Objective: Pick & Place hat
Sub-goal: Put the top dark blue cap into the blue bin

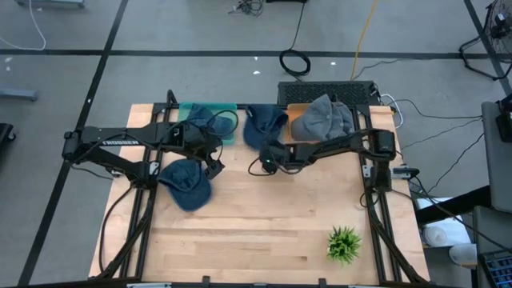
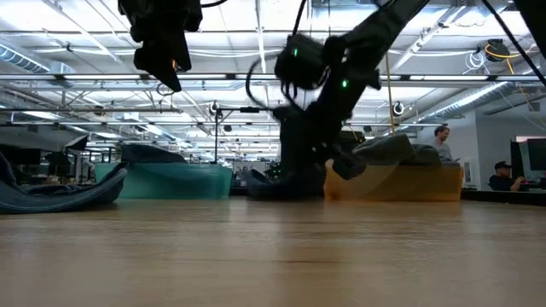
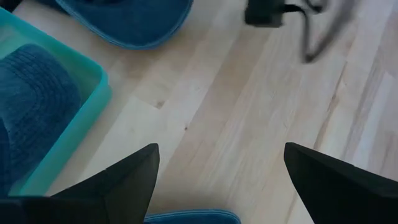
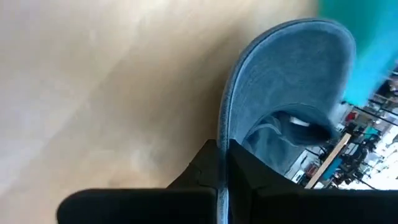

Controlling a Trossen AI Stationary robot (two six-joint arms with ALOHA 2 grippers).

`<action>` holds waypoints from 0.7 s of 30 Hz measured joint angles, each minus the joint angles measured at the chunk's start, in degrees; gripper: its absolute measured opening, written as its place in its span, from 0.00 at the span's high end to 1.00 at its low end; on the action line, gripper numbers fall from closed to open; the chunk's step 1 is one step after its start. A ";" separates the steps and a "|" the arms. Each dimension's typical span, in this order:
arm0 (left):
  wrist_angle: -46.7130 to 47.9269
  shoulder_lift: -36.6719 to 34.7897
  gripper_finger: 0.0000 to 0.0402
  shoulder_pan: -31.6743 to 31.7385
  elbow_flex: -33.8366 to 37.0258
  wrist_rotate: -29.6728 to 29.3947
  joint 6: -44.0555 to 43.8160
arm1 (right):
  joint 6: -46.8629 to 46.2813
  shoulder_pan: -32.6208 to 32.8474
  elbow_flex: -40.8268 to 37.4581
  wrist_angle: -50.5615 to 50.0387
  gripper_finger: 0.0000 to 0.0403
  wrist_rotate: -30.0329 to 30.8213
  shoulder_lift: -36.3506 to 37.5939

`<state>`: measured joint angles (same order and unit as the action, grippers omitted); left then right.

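At the far middle of the tabletop: I have the right gripper (image 4: 224,163) on the brim of a blue hat (image 1: 263,126), its jaws pressed together on the brim's edge.
Blue hat: it lies between the teal bin (image 1: 210,120) and the orange bin (image 1: 298,128), with part of it over the tabletop's (image 1: 264,216) far edge.
Right arm: I see it reaching in from the right side, low over the wood, just near of the orange bin.
Left gripper (image 3: 217,171): jaws spread wide and holding nothing; it hangs above bare wood near the corner of the teal bin.
Second blue hat (image 1: 186,182): it lies flat on the left part of the tabletop, just near of the left gripper.
Teal bin: far left, with a blue hat inside.
Orange bin: far right, with a grey hat (image 1: 322,118) heaped on it.
Small green plant (image 1: 344,243): near right of the tabletop, well apart from both arms.
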<state>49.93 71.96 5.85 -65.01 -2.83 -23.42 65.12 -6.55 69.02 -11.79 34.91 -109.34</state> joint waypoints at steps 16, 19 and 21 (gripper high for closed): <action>-0.26 0.00 0.12 0.18 0.00 -3.19 8.74 | -8.05 6.35 0.12 7.11 1.00 5.29 17.21; 0.55 0.00 0.13 0.76 0.00 -6.42 6.67 | -11.33 6.45 0.12 7.06 1.00 2.51 20.99; 1.47 0.00 0.13 1.65 0.00 -6.60 6.37 | -12.35 6.44 0.12 7.18 1.00 1.11 23.21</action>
<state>51.40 71.96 7.50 -65.01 -9.42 -17.05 52.78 -0.11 69.14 -4.61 36.02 -86.13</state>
